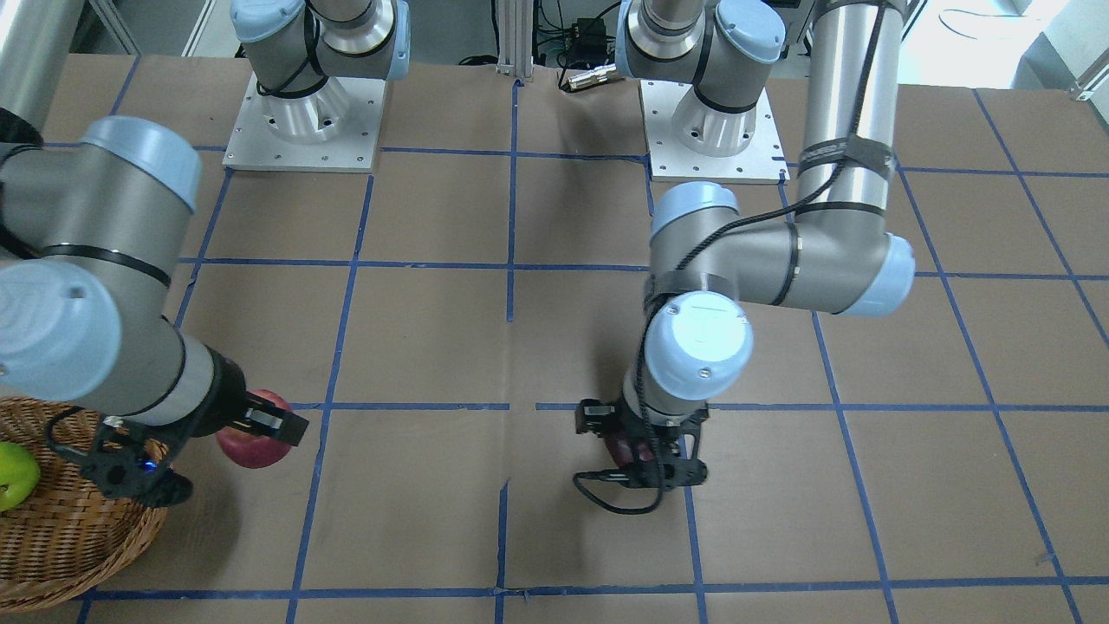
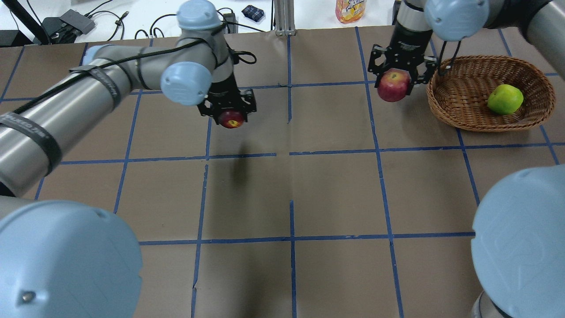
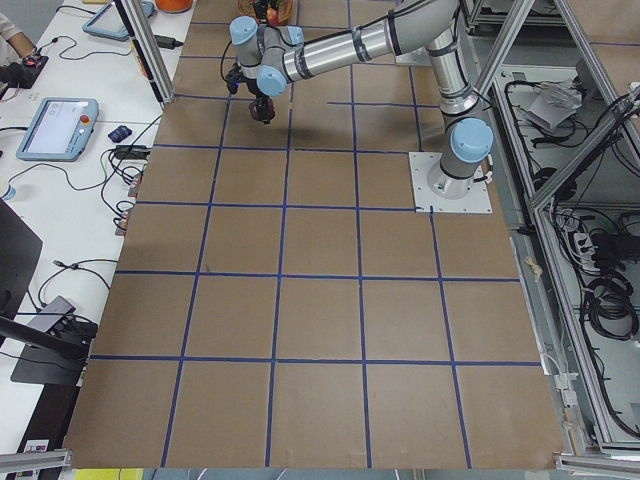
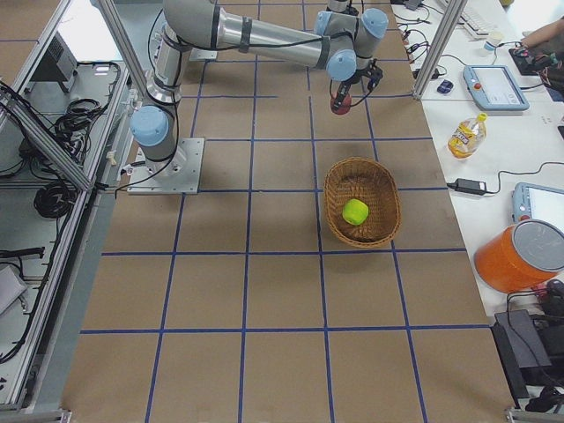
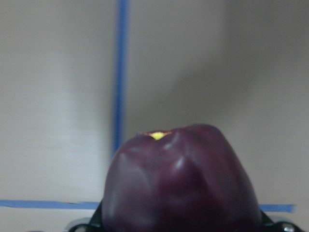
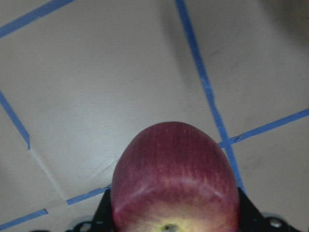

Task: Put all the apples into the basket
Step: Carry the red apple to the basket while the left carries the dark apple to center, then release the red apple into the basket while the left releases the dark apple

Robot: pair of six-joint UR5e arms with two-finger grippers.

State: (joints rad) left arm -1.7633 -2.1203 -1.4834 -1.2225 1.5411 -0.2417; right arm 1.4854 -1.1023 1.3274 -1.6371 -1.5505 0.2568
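Pinching the red apple (image 2: pixel 393 86) between its fingers, the right gripper (image 2: pixel 394 81) stands just beside the basket (image 2: pixel 468 118), outside the rim on the side toward the table's middle. The wicker rim lies between that apple and the basket's hollow. The green apple (image 2: pixel 505 99) lies inside the basket, a little past its middle, away from the gripper; the nearer part of the hollow shows bare weave.

The left gripper (image 2: pixel 230 115) is clamped on the maroon apple (image 5: pixel 178 186), well apart from the basket, over the brown-papered table (image 2: pixel 335 194). Its shadow falls apart from it on the paper. Between the two grippers only paper and blue tape lines (image 2: pixel 289 92) show.

The basket sits near the table's edge on the operators' side. Past that edge stand a bottle (image 2: pixel 351 9) and loose cables (image 2: pixel 132 26), off the work surface. Broad open paper extends toward the robot.
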